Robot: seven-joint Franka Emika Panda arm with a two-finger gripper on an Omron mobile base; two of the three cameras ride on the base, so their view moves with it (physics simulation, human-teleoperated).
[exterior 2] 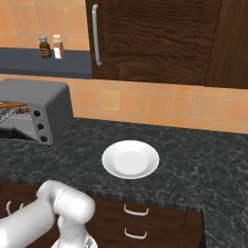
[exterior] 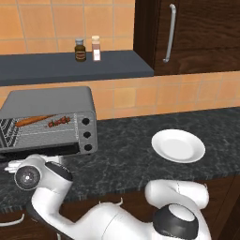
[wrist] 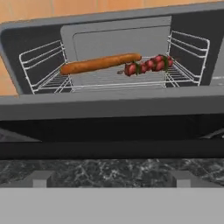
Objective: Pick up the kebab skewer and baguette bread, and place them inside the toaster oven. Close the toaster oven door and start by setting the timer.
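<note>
Left base view: toaster oven (exterior: 51,119) sitting on the counter (exterior: 140,136), baguette bread (exterior: 33,121) and kebab skewer (exterior: 59,122) lying on its rack; white plate (exterior: 178,146) well to the right.
Right base view: oven sitting at the left edge, plate mid-counter.
Hand view: toaster oven door (wrist: 109,107) hanging partly open below both foods; gripper (wrist: 111,178) fingers standing wide apart, gripping nothing.

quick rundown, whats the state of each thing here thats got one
toaster oven: food loaded on its wire rack
toaster oven door: open, folded down
baguette bread: lying on the rack inside
kebab skewer: on the rack beside the bread
white plate: empty
gripper: open, holding nothing
wall cabinet door: shut
</note>
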